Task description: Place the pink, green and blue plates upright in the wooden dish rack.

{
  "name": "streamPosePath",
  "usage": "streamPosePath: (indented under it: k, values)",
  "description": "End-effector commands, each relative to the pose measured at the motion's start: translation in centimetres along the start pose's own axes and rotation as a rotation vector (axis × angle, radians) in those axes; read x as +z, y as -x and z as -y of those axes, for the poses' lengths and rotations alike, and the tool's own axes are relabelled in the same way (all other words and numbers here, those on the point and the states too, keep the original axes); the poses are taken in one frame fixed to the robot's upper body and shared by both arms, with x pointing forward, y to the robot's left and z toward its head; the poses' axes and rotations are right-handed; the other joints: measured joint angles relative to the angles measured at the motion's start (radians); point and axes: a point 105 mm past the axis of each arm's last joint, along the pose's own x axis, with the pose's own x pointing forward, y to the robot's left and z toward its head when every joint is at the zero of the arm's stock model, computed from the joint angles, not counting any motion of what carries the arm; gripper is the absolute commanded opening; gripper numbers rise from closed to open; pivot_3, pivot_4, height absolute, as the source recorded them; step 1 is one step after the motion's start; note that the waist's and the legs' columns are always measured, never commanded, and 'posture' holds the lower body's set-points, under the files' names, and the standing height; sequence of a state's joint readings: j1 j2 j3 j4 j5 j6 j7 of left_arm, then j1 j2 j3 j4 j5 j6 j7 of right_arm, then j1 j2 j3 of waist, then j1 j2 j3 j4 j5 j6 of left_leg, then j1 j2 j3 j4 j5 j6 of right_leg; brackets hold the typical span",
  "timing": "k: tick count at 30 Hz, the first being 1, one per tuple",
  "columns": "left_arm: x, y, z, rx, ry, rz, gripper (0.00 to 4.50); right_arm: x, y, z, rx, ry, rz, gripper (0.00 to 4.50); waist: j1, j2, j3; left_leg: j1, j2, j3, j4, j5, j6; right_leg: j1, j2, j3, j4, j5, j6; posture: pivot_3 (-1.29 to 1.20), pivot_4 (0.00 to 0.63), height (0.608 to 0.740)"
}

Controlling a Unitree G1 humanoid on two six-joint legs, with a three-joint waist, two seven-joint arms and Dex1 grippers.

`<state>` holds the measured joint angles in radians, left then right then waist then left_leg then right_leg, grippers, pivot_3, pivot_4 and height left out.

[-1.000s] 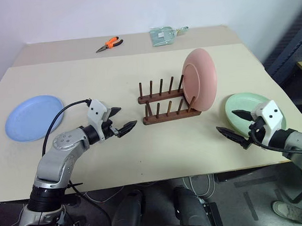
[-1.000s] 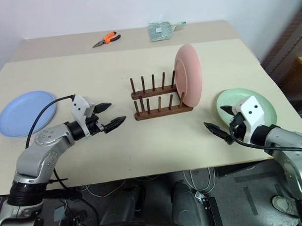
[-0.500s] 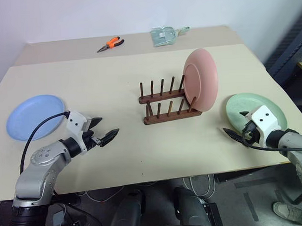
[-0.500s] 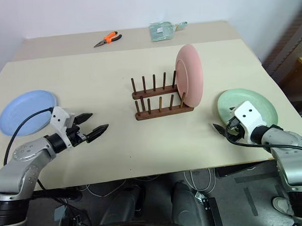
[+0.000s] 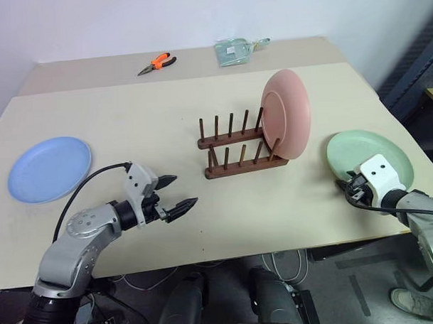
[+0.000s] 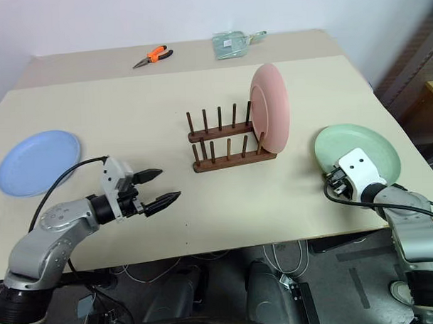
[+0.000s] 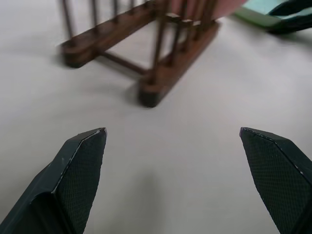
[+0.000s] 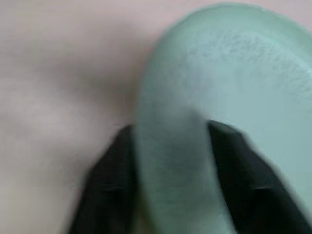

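— Where is the green plate (image 8: 229, 73)?

— Its near rim sits between my right pincer's (image 6: 336, 185) two black fingers (image 8: 109, 185), one on each side of the edge, closing on it. The plate lies at the table's (image 5: 129, 115) right corner, its far part stretching away ahead of that pincer.

— And the other plates?

— The pink plate (image 5: 290, 120) stands upright in the last slot of the wooden dish rack (image 5: 234, 143), forward and to the left of my right pincer, well apart from it. The blue plate (image 5: 47, 168) lies flat, off to the left of my left pincer (image 5: 180, 193) and a little beyond it.

— What is your left pincer doing?

— It hangs over bare tabletop with its fingers (image 7: 80, 170) spread wide, holding nothing. The rack's near end is just ahead of it, with the rest of the rack running away to the right.

— Anything else around?

— Orange-handled pliers (image 5: 156, 63) and a pale green packet (image 5: 234, 50) lie at the far edge of the table, well beyond both pincers.
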<state>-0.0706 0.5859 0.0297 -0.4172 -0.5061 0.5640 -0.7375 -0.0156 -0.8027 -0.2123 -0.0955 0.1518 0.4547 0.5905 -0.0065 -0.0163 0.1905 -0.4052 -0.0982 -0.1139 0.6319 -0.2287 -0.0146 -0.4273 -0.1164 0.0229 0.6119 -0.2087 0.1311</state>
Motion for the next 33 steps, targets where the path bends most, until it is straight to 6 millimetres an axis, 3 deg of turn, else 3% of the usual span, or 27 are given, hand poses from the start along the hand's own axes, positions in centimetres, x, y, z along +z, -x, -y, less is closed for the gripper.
streamPosePath:
  k: [1,7,11,14,18,20,26,29,31,33]
  values:
    - [1.2,-0.6,0.8,-0.037,-0.033,0.033,4.5,1.4,0.6,0.7,-0.04,-0.03,0.048,0.17,-0.001,0.0,0.0,0.0,0.0,0.0,0.0,0.0,0.0,0.0,0.0,0.0,0.0,0.0,0.0,0.0,0.15,0.732]
    - [1.0,-0.8,0.9,-0.052,-0.035,0.026,4.5,1.8,1.1,0.7,-0.07,-0.055,0.064,0.07,0.0,0.0,0.0,0.0,0.0,0.0,0.0,0.0,0.0,0.0,0.0,0.0,0.0,0.0,0.0,0.0,0.15,0.732]
    - [1.1,-1.0,0.1,-0.028,-0.049,0.034,4.5,3.9,2.0,3.5,-0.243,0.003,0.148,0.07,0.0,0.0,0.0,0.0,0.0,0.0,0.0,0.0,0.0,0.0,0.0,0.0,0.0,0.0,0.0,0.0,0.15,0.732]
    - [1.4,-1.4,-0.4,-0.022,-0.064,0.048,4.5,10.2,4.3,6.1,-0.344,-0.025,0.423,0.07,-0.006,0.003,0.001,0.0,0.0,0.001,0.0,0.0,0.0,0.0,0.0,0.001,0.0,0.0,0.0,0.0,0.15,0.732]
    - [1.5,-1.9,-0.9,-0.007,-0.089,0.063,4.5,17.4,7.7,6.0,-0.282,-0.109,0.759,0.07,-0.005,0.004,0.001,0.001,0.001,0.001,-0.001,0.0,0.0,0.0,0.002,0.001,0.001,0.002,0.002,0.0,0.15,0.732]
    - [1.7,-2.0,-1.0,-0.003,-0.09,0.074,4.5,20.7,9.6,5.3,-0.166,-0.229,0.936,0.07,-0.005,0.004,0.001,0.001,0.002,0.0,-0.001,0.0,0.0,0.0,0.003,0.0,0.0,0.002,0.002,0.0,0.15,0.732]
    - [1.7,-2.1,-0.8,-0.004,-0.09,0.087,4.5,26.9,14.2,0.6,0.332,-0.413,1.243,0.07,-0.002,0.004,0.001,-0.001,0.002,-0.001,0.0,0.0,0.0,0.0,0.002,0.0,-0.001,0.001,0.001,0.0,0.15,0.732]
    - [1.7,-2.0,-0.8,0.0,-0.086,0.089,4.5,28.5,14.8,-1.7,0.549,-0.51,1.281,0.07,-0.004,0.004,0.001,0.0,0.002,-0.001,0.0,0.0,0.0,0.0,0.002,0.0,-0.001,0.001,-0.001,0.0,0.15,0.732]
    - [1.6,-1.9,-0.8,0.007,-0.082,0.09,4.5,29.4,14.3,-3.6,0.724,-0.674,1.294,0.07,-0.007,0.004,0.001,0.0,0.002,-0.001,0.0,0.0,0.0,0.0,0.002,0.0,-0.001,0.001,-0.001,0.0,0.15,0.732]
    - [1.5,-1.9,-0.8,0.01,-0.082,0.09,4.5,29.6,13.0,-4.8,0.791,-0.77,1.25,0.07,-0.011,0.005,0.001,0.0,0.003,0.0,-0.001,0.0,0.0,0.0,0.002,0.001,0.0,0.001,-0.002,0.0,0.15,0.732]
